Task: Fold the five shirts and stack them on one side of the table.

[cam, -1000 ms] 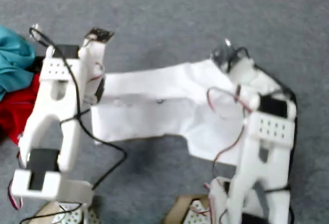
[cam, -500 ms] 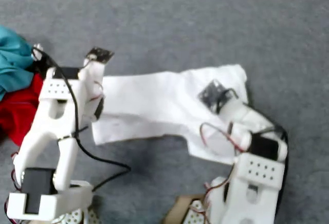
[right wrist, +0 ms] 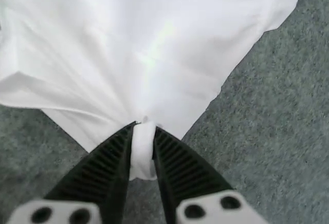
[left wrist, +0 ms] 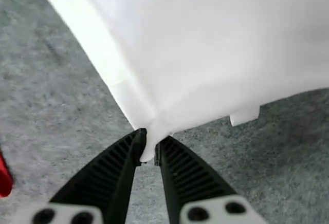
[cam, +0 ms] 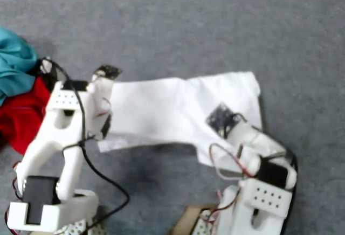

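Fingers (left wrist: 114,170) of our left gripper (left wrist: 149,149) pinch the white shirt (cam: 161,108) at its left end; our right gripper (right wrist: 143,147) clamps its near right edge. It lies central on the table (cam: 226,30), long axis left to right.

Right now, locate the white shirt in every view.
High view: white shirt spread mid-table between both arms.
Left wrist view: shirt corner pinched in the left gripper.
Right wrist view: shirt edge bunched in the right gripper.
Shared landmark: the grey table.
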Robot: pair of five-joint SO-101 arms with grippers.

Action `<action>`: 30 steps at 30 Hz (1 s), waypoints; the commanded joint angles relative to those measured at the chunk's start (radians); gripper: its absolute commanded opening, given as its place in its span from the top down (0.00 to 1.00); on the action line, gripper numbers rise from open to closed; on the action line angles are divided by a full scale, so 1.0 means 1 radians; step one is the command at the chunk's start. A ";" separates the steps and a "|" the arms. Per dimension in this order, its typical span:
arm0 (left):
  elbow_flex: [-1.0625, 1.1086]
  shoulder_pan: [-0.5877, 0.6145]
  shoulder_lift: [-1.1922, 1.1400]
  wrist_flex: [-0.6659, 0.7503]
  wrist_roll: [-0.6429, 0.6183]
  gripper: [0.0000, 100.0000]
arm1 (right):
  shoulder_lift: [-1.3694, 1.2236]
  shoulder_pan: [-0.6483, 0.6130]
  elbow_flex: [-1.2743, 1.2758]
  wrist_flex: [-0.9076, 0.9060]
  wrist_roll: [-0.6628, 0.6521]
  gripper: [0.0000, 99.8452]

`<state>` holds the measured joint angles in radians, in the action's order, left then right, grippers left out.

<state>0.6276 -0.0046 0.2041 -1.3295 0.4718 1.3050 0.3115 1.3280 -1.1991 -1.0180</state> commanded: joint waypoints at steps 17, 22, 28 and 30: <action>-0.305 0.100 0.042 -0.265 -0.021 0.79 | 0.193 0.022 -0.116 -0.054 -0.064 0.84; -0.555 0.141 0.030 -0.318 -0.081 0.98 | 0.091 -0.015 -0.209 -0.018 -0.006 0.97; -0.508 0.014 0.021 -0.086 -0.371 0.98 | -0.302 -0.094 -0.361 0.210 0.132 0.99; -0.446 -0.023 -0.015 0.040 -0.420 0.98 | -0.492 -0.119 -0.453 0.273 0.187 0.99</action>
<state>0.1381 0.0261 0.2056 -1.4477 0.1327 1.0549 0.2332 1.0134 -1.0288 -0.9014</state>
